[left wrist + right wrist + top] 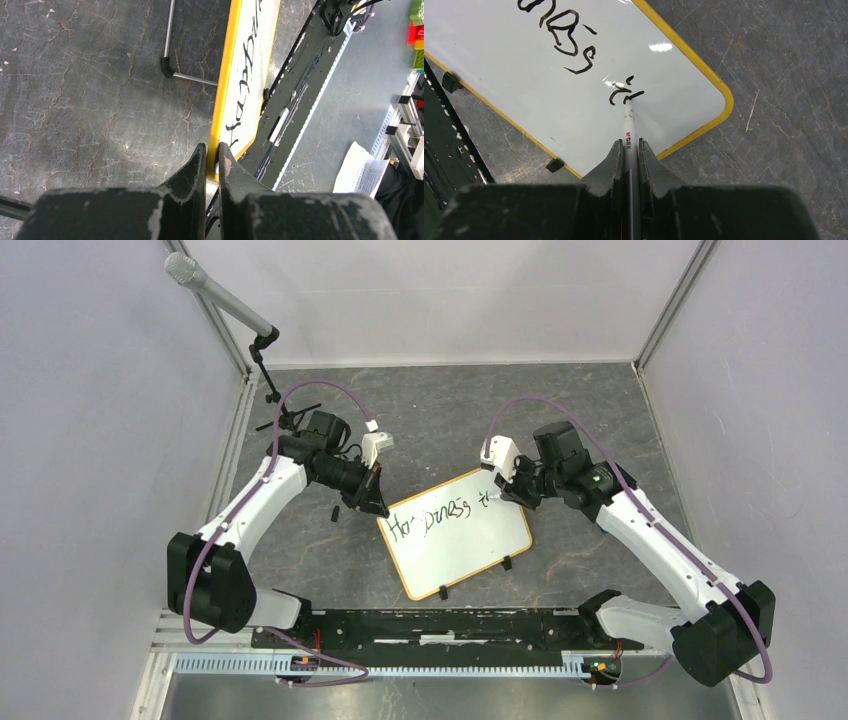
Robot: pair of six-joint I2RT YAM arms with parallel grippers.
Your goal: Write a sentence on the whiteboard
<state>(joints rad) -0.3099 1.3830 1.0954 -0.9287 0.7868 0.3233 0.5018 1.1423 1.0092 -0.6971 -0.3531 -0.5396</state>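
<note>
**Item: whiteboard** (462,552). Small rect. panel with a glossy white face, thin yellow-tan frame and rounded corners. Two black clip feet on its near long edge. Lies mid-desk, nearer the near edge than the far one, skewed to the desk edges, between the two arms.

**Sentence** (440,517): thin dark marker script, one line along the board's far long side. The start is only roughly legible from the top cam.

**Desk** (420,410): dark grey, stone-like, matte, with fine cracks and scuffs.

**Marker** (629,127): slim white barrel with a small red print and a dark tip.

**Left fingers** (372,498): black, wedge-shaped and worn at the edges. Clenched on the board's frame by its far-left rounded corner, one finger on each side of the rim.

**Right fingers** (515,492): same make. Clamped on the marker barrel, which runs out between them. The tip touches the white face at the last stroke, near the board's far-right corner.

**View notes**
- Left wrist: the frame (225,85) is seen edge-on, pinched between the fingers (200,161), and the script (245,65) is foreshortened. It also shows a thin metal rod w/ black elbow (167,67) on the desk just beside the board, barely visible from the top cam.
- Right wrist: fingers (616,156), the letters "ness" (569,50) plus the fresh strokes at the tip, and both clip feet. Glare spots show on the board (524,105).
- Top cam only: grey microphone (215,290) at the far-left corner. The black rail (430,625) along the near edge shows in all views.
</note>
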